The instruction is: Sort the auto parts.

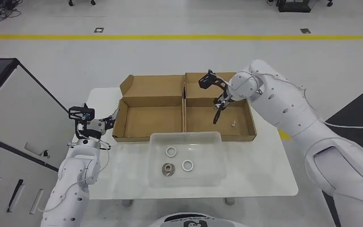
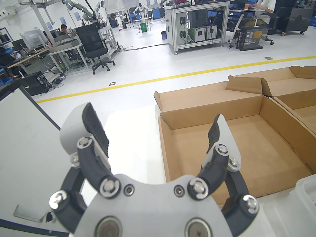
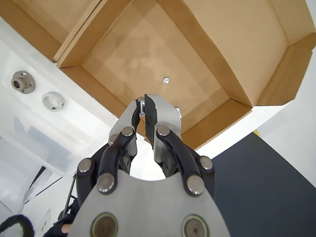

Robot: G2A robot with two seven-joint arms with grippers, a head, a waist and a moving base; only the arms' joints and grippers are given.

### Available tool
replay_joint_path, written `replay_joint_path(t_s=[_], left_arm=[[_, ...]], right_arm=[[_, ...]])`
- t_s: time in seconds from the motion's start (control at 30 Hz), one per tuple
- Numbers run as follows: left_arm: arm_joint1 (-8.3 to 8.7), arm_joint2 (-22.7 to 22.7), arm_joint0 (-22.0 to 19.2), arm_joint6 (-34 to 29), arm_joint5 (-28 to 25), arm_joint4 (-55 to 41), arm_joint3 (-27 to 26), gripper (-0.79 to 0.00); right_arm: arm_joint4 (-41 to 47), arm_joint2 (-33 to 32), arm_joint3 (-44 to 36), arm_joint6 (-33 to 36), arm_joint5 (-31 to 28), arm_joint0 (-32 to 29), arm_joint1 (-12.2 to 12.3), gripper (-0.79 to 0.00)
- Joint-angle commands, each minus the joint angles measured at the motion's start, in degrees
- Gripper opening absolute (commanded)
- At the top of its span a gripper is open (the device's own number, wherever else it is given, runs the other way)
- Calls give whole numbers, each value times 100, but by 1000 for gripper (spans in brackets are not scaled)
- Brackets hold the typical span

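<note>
Right gripper (image 3: 142, 104) pinches a threaded screw (image 3: 141, 107) above the right box (image 1: 198, 122); left gripper (image 2: 158, 129) is spread wide.
On the table (image 1: 272, 170), the left box (image 1: 150, 122) adjoins the right one toward the far edge, with a clear bin (image 1: 207, 148) just in front of both. The left gripper hangs at the table's left edge. The bin holds a metal flange (image 1: 168, 168) and two rings (image 1: 171, 151); a small bolt (image 3: 166, 80) lies on the right box's floor.

Bright overhead light — soft shadows, bowed edges.

We read no text, label, number or sign on the cardboard boxes (image 1: 153, 122), the plastic bin (image 1: 211, 170) or the table (image 1: 266, 170).
</note>
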State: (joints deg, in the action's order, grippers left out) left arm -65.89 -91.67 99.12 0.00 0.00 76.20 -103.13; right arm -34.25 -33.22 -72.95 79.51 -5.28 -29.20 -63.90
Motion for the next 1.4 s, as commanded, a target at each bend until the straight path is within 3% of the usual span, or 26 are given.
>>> replay_joint_path(t_s=[0.0,0.17,0.77,1.37], left_arm=[[0,0,0,0,0,0,0,0],[0,0,0,0,0,0,0,0],[0,0,0,0,0,0,0,0],[0,0,0,0,0,0,0,0]], right_arm=[[-282,185,-47,51,394,-3,-78,-785],[-555,539,363,-66,779,89,-326,-785],[-446,1162,3013,-854,1180,436,-1404,-785],[-331,1251,4689,-1190,990,501,-2129,-785]])
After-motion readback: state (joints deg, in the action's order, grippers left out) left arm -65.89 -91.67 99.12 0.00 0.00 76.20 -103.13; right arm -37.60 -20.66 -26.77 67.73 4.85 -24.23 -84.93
